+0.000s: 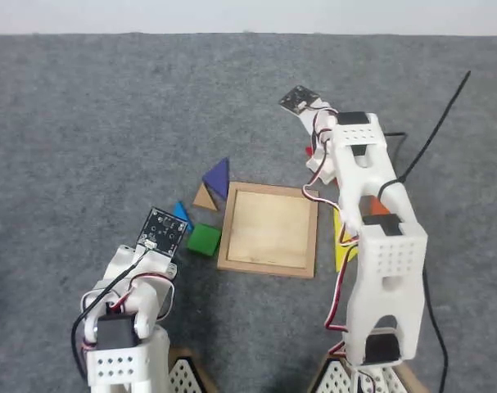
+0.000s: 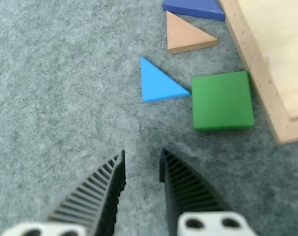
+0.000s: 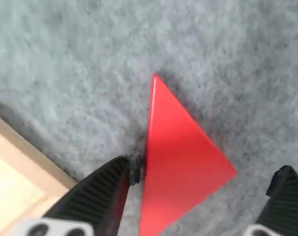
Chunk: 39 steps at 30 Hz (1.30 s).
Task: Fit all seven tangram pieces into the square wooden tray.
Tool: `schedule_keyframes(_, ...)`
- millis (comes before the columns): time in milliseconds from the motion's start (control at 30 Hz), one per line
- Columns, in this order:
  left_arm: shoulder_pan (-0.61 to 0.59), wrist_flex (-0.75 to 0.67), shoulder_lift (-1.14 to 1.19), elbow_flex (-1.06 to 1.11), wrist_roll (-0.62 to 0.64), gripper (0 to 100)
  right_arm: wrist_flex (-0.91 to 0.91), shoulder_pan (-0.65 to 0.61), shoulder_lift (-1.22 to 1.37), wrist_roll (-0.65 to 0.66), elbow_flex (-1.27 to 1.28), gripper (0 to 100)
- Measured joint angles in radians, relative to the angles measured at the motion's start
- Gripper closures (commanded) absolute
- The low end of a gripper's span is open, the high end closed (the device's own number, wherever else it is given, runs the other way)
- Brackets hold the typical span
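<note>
Right gripper (image 3: 205, 172), fingers spread wide, is straddling the red triangle (image 3: 180, 152) beside the tray (image 3: 26, 152), one finger touching the triangle's edge. Left gripper (image 2: 142, 156), slightly parted, is hovering over grey tabletop (image 2: 55, 98) near the green square (image 2: 221, 101).

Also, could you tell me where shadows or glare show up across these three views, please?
High view: soft, even light, no glare on the square wooden tray. Left wrist view: the green square piece throws a thin shadow along one edge. Right wrist view: a faint shadow touches the red triangle piece beside the right gripper.
</note>
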Motion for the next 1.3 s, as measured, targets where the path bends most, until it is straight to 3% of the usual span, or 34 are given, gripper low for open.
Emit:
schedule_keyframes(233,0.0,0.0,0.0,0.0,0.0,89,0.011,0.0,0.026,0.002,-0.029,78.6)
schedule_keyframes(533,0.0,0.0,0.0,0.0,0.0,89,0.1,0.014,0.058,-0.046,-0.117,75.8)
schedule_keyframes(733,0.0,0.0,0.0,0.0,0.0,89,0.104,0.014,0.06,-0.048,-0.115,68.4)
schedule_keyframes(1300,0.0,0.0,0.0,0.0,0.0,89,0.27,0.068,0.094,-0.143,-0.23,71.4)
